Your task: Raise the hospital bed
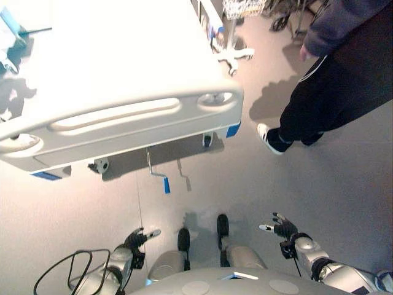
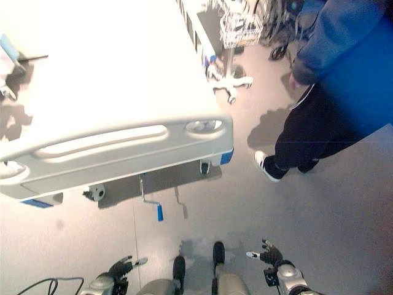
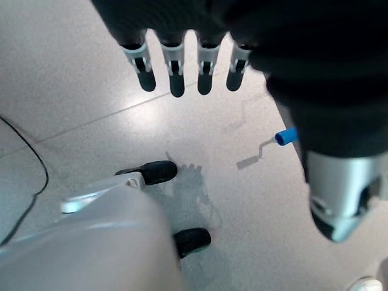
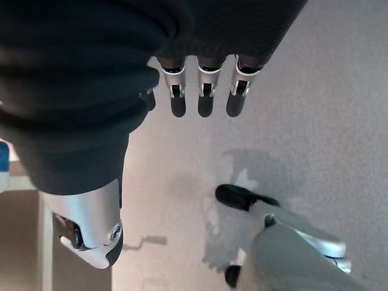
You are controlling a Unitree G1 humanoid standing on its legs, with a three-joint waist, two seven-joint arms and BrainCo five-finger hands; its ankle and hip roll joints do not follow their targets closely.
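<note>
I see the crank point(image 1: 158, 172) under the bed point(image 1: 123, 117) ahead, probably nearer my open, empty left hand point(image 1: 136, 238).

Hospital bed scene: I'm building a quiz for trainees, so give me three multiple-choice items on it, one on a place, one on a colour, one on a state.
1. Where does the crank hang?
A. under the footboard
B. on the mattress
C. in the person's hand

2. What colour is the crank's grip?
A. red
B. blue
C. yellow

3. How are the robot's hands?
A. both clamped on the crank
B. one on the footboard
C. both open, holding nothing

Answers: 1 A, the crank juts out below the bed's foot end towards the floor. 2 B, its end is blue. 3 C, the left hand and right hand hang over the floor with straight fingers, well short of the bed.
</note>
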